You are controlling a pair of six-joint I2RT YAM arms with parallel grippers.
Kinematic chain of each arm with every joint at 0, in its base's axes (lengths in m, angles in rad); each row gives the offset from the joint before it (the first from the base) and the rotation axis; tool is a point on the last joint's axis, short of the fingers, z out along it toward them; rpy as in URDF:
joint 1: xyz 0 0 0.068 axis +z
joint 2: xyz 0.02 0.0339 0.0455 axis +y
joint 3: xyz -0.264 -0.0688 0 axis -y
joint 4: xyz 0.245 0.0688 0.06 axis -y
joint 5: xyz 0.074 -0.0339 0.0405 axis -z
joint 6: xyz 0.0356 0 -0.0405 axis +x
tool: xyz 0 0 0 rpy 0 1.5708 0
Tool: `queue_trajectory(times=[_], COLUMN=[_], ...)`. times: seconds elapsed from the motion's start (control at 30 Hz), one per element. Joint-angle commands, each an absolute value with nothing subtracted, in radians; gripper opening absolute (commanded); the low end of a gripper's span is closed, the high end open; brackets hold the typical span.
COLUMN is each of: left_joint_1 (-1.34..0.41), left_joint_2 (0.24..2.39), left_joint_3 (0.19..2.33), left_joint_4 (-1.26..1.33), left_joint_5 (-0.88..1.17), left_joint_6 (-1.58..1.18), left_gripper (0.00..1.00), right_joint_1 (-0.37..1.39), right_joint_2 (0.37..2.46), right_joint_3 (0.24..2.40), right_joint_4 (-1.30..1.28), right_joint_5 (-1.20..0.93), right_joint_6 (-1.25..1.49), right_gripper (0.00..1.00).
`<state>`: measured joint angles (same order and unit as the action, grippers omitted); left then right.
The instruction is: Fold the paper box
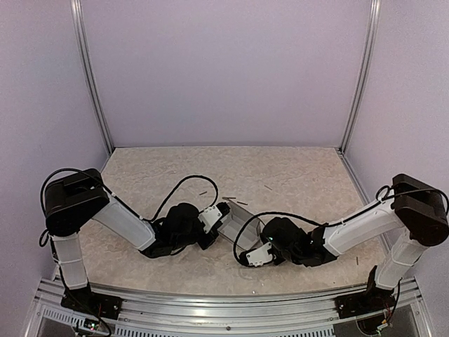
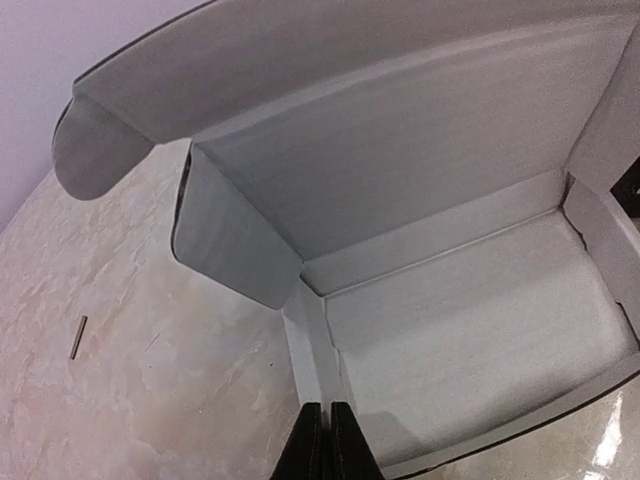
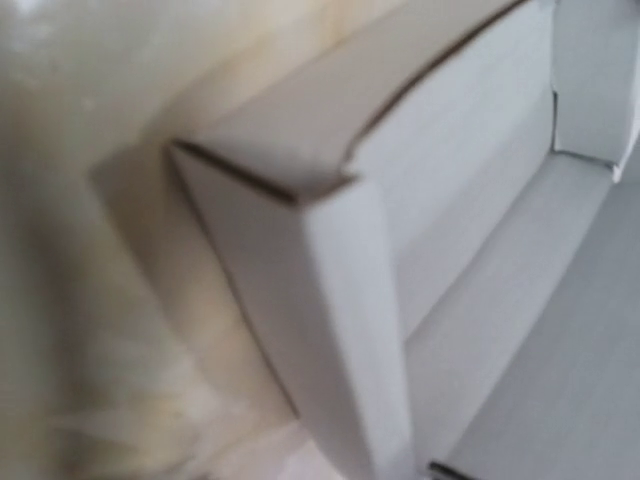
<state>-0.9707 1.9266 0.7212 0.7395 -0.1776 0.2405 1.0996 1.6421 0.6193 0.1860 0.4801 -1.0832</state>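
The left gripper has its dark fingers pressed together on the thin short wall of the paper box, a shallow tray of pale grey-white, faintly ribbed card, its lid raised behind with rounded flaps at the left. The right gripper is at the box's right corner; spread or closed, I cannot tell. The box sits mid-desk, on a beige marbled surface

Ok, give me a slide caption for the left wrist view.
Left gripper pinching the side wall of a half-folded pale grey-white card box, lid open.
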Motion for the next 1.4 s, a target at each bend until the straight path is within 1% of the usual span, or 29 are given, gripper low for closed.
queue_trajectory(times=[0.0,0.27,0.4,0.53,0.7,0.83,1.03,1.2,1.37], left_joint_1=[-0.977,-0.976,-0.976,-0.977,-0.978,-0.976,-0.914,-0.839,-0.799], left_joint_2=[1.928,1.918,1.909,1.894,1.832,1.755,1.664,1.676,1.758], left_joint_3=[0.695,0.696,0.701,0.706,0.721,0.737,0.785,0.871,0.987], left_joint_4=[0.631,0.631,0.629,0.626,0.557,0.452,0.282,0.222,0.158], left_joint_5=[-0.187,-0.193,-0.196,-0.196,-0.18,-0.156,-0.051,0.076,0.173], left_joint_6=[0.247,0.25,0.253,0.258,0.249,0.241,0.193,0.155,0.173], left_gripper=[0.05,0.05,0.05,0.05,0.15,0.25,0.39,0.45,0.46], right_joint_1=[1.11,1.108,1.101,1.087,1.036,0.977,0.908,0.888,0.864], right_joint_2=[1.668,1.615,1.551,1.479,1.395,1.338,1.311,1.339,1.406], right_joint_3=[0.597,0.576,0.567,0.577,0.572,0.594,0.74,0.851,0.932], right_joint_4=[0.225,0.207,0.181,0.102,-0.022,-0.14,-0.308,-0.389,-0.424], right_joint_5=[0.52,0.528,0.533,0.506,0.426,0.363,0.202,0.062,-0.024], right_joint_6=[-1.115,-1.114,-1.102,-1.061,-1.011,-0.98,-0.892,-0.852,-0.834], right_gripper=[0.4,0.4,0.43,0.45,0.46,0.47,0.46,0.47,0.47])
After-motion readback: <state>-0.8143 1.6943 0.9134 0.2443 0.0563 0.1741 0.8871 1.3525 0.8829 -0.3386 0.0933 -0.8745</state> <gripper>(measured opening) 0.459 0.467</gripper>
